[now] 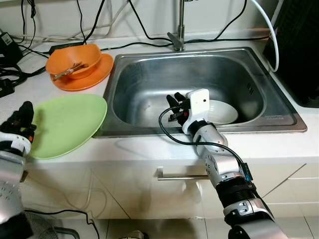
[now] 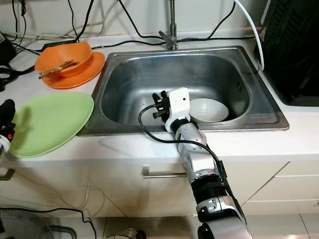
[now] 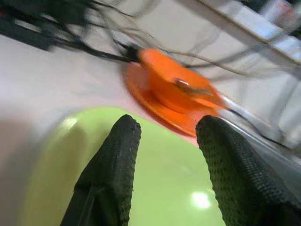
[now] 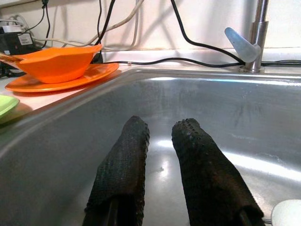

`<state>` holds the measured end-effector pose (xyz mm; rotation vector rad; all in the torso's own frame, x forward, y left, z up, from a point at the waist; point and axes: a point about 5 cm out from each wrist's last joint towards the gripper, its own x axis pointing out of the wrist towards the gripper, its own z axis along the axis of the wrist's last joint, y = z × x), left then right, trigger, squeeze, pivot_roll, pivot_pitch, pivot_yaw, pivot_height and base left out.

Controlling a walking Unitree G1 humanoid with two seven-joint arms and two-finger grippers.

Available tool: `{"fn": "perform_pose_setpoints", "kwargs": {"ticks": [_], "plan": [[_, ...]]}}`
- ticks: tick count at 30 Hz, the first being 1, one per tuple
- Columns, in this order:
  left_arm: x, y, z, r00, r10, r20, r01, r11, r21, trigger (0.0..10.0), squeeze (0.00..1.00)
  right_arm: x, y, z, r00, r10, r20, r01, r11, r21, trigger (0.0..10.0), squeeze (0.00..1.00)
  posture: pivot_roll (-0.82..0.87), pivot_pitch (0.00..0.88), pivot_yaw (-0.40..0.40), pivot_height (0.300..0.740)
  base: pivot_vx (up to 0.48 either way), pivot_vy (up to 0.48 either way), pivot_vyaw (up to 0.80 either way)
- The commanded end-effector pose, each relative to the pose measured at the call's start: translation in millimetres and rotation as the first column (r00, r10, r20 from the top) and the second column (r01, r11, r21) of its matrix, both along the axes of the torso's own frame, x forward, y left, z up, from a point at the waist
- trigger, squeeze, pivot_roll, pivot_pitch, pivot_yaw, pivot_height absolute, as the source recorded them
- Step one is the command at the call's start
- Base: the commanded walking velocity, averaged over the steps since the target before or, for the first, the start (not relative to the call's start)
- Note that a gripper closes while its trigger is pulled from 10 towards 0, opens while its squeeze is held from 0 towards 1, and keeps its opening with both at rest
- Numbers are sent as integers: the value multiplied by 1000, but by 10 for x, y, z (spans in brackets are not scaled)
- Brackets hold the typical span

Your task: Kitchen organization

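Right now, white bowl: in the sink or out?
In. The white bowl sits upright on the sink floor, beside the right gripper.

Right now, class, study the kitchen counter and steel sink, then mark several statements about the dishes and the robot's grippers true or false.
1. The white ceramic bowl lies inside the stainless steel sink. True.
2. The orange bowl sits on the light green plate. False: it sits on an orange plate.
3. The right gripper is inside the sink. True.
4. The left gripper grips the orange bowl. False: it is open, above the green plate.
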<state>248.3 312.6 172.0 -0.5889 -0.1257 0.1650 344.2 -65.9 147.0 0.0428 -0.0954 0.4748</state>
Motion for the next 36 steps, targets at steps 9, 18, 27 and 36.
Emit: {"fn": "perform_pose_setpoints", "kwargs": {"ticks": [9, 18, 27, 36], "plan": [[-248, -186, 155, 987, -122, 103, 127, 991, -47, 10000, 0, -53, 12, -220, 996, 9, -92, -10, 1000, -16, 10000, 0, 254, 70, 119, 740, 0, 0, 0], [-500, -163, 91, 997, -20, 75, 23, 999, -38, 10000, 0, -55, 5, -242, 995, 18, -102, -20, 1000, -21, 10000, 0, 281, 97, 96, 740, 0, 0, 0], [-435, -201, 113, 999, -4, 54, 5, 1000, -9, 10000, 0, -32, -4, -249, 994, 15, -112, -18, 1000, -24, 10000, 0, 281, 102, 93, 740, 0, 0, 0], [-20, -229, 293, 998, 41, -45, -22, 930, 367, 10000, 0, 18, 5, -156, 995, 29, -97, -31, 999, -18, 10000, 0, 253, 86, 86, 740, 0, 0, 0]]}}
